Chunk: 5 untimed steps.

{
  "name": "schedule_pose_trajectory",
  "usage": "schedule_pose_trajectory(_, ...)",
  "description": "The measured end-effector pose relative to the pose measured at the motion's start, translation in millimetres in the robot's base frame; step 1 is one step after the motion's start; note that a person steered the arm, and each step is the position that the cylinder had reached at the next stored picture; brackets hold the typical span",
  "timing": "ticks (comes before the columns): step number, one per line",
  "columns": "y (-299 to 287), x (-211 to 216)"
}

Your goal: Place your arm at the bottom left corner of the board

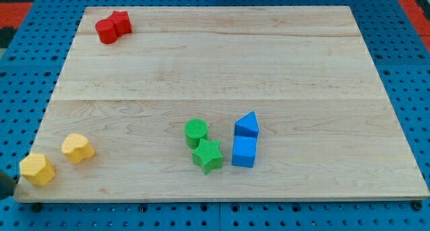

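A dark shape at the view's left edge, just off the board's bottom left corner, looks like my tip (7, 191). It sits just left of a yellow hexagon-like block (37, 168), with a small gap between them. A second yellow block (78, 148), heart-like, lies a little to the upper right of the first. The wooden board (222, 70) fills most of the view. The rest of the rod is out of view.
Two red blocks (113, 27) touch each other near the board's top left corner. A green cylinder (196, 131) and a green star (207, 155) sit at bottom centre. Beside them on the right are a blue pointed block (246, 125) and a blue cube (244, 152).
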State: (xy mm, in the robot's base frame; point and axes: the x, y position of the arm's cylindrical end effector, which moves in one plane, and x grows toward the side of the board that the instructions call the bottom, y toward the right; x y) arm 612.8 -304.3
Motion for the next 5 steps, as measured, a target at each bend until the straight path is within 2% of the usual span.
schedule_pose_trajectory(1,3,-5)
schedule_pose_trajectory(2,35,-48)
schedule_pose_trajectory(3,80,-50)
schedule_pose_trajectory(4,0,-50)
schedule_pose_trajectory(5,0,-30)
